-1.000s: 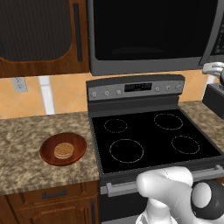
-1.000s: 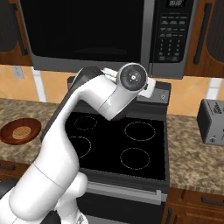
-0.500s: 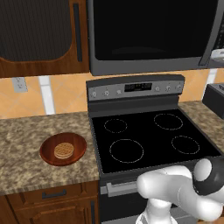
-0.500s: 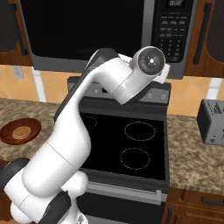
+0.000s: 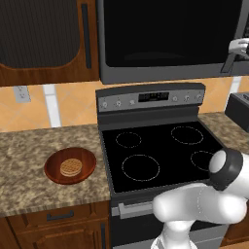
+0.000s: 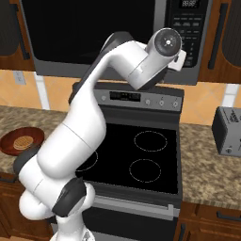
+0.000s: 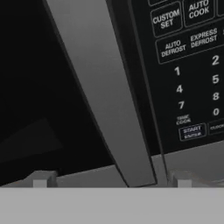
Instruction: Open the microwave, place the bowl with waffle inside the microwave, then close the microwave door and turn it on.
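Gripper (image 7: pixel 111 181) spread wide, empty, jaws straddling the lower end of the door handle (image 7: pixel 100 92) on the microwave door (image 7: pixel 30 87), which is shut. Handle looks rigid, smooth, likely slippery: clamp across the bar low, pull along the hinge arc. Bowl (image 5: pixel 70 165) with waffle (image 5: pixel 71 167) sits on the counter (image 5: pixel 29 185) left of the stove (image 5: pixel 160 151), light, rim grab

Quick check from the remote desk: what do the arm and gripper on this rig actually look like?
The arm is made of glossy white, rounded segments with dark grey bands at the joints and a round dark cap with a silver disc near the wrist. The gripper has a white hand and two small grey, blocky finger tips. No cables or markings are visible.
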Robot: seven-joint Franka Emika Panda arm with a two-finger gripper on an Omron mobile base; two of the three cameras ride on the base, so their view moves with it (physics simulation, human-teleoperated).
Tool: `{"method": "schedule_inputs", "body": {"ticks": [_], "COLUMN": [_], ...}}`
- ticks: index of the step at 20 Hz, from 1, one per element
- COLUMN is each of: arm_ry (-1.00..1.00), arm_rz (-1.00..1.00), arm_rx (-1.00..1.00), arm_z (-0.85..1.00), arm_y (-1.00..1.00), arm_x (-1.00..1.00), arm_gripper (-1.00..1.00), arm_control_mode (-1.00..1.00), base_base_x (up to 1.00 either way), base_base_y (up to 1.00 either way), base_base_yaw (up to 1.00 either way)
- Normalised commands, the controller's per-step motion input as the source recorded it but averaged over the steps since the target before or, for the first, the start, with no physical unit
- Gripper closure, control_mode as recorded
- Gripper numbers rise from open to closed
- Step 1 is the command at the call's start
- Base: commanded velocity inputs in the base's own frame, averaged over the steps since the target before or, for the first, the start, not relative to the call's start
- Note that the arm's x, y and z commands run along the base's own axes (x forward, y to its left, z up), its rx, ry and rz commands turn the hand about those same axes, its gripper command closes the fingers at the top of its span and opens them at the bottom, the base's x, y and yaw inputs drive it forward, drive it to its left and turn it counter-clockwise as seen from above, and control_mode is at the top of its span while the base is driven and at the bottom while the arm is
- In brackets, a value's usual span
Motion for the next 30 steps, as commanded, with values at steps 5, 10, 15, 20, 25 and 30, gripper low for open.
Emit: {"method": "schedule_inputs", "body": {"ticks": [5,10,15,20,25,30], "arm_ry": [-0.03,-0.07,-0.08,0.02,0.0,-0.09], "arm_rz": [0.0,0.0,0.0,0.0,0.0,-0.04], "arm_rx": [0.0,0.0,0.01,0.0,0.0,0.0], "arm_z": [0.18,0.06,0.0,0.0,0.0,0.01], "arm_y": [-0.18,-0.13,-0.01,0.0,0.18,0.28], "arm_x": [0.48,0.43,0.32,0.31,-0.07,-0.83], "arm_gripper": [-1.0,-1.0,-1.0,1.0,1.0,1.0], "arm_control_mode": [-1.0,-1.0,-1.0,-1.0,-1.0,-1.0], "base_base_x": [0.0,0.0,0.0,0.0,0.0,0.0], "base_base_y": [0.0,0.0,0.0,0.0,0.0,0.0], "base_base_yaw": [0.0,0.0,0.0,0.0,0.0,0.0]}}
